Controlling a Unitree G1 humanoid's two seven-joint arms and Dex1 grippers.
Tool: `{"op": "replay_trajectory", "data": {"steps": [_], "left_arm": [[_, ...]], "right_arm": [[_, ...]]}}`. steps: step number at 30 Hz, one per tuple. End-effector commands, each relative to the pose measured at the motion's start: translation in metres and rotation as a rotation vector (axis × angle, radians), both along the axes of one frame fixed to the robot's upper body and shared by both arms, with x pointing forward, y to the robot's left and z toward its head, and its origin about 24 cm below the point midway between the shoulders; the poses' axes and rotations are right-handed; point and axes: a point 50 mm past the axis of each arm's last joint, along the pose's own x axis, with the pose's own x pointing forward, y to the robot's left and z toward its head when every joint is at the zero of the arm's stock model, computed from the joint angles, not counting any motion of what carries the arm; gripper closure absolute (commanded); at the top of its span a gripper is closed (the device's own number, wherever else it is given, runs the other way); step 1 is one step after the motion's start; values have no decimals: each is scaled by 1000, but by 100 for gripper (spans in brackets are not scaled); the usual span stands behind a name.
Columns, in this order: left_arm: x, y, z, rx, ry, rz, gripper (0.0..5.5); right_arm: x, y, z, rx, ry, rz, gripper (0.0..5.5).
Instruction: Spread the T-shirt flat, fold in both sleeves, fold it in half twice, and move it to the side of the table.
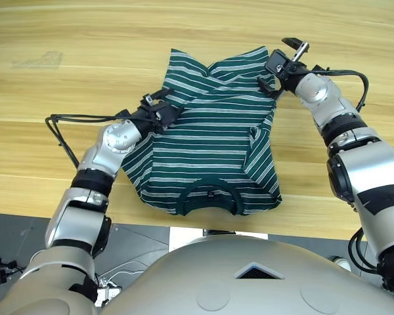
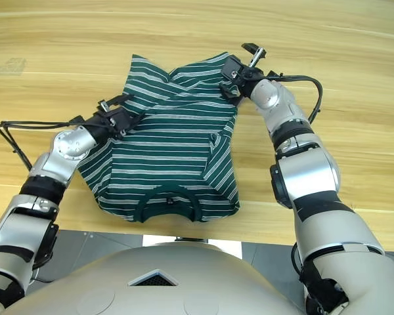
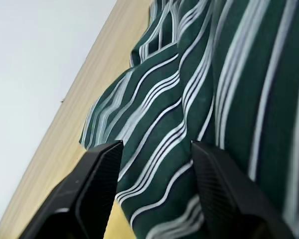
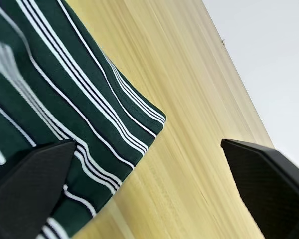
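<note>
T-shirt - green with white stripes - lies on the wooden table in front of the robot, collar nearest the robot, hem at the far end, the cloth rumpled toward the far end and its right side turned in.

From the head views, the left gripper sits on the shirt's left edge, about halfway up. The right gripper is at the far right corner of the hem.

In the left wrist view, the fingers stand apart, with wavy striped cloth running between and beyond them; nothing is pinched.

In the right wrist view, the fingers are spread wide. The hem corner lies close to one of them, and bare wood takes up the rest of the gap.

The risk, as I judge it: the right claw could close on wood and miss the corner. The left could catch several layers in that rumple - then one side lifts alone and the fold skews.
</note>
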Motion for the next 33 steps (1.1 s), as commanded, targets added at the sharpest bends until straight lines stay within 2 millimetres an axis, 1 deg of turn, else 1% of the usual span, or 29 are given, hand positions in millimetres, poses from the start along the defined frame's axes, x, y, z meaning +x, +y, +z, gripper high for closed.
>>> {"op": "replay_trajectory", "data": {"steps": [1, 7, 12, 13, 16, 18, 21, 24, 30, 33], "left_arm": [[-23, 2, -9, 42, 84, -24, 294], [-27, -10, -16, 23, 121, -19, 294], [-30, -21, -20, 18, 129, -47, 294], [-31, -20, -19, 24, 130, -51, 294], [-32, -5, -18, 75, 130, -26, 294], [-37, -2, -15, 75, 131, -22, 294], [-45, -9, -14, 69, 137, -62, 294], [-49, -16, -13, 67, 139, -90, 294], [-55, -18, -13, 70, 153, -102, 294], [-60, -18, -13, 75, 167, -120, 294]], "right_arm": [[-3, -10, -5, -1, 27, -37, 12], [-5, -9, -9, 13, 40, -42, 12], [-15, -2, -19, 79, 117, 40, 12], [-18, -3, -22, 86, 130, 59, 12], [-25, -14, -25, 102, 137, 78, 12], [-27, -19, -25, 113, 133, 75, 12], [-33, -24, -31, 121, 146, 64, 12], [-34, -23, -31, 128, 141, 70, 12], [-35, -26, -32, 139, 144, 61, 12], [-42, -23, -38, 134, 193, 115, 12]]}}
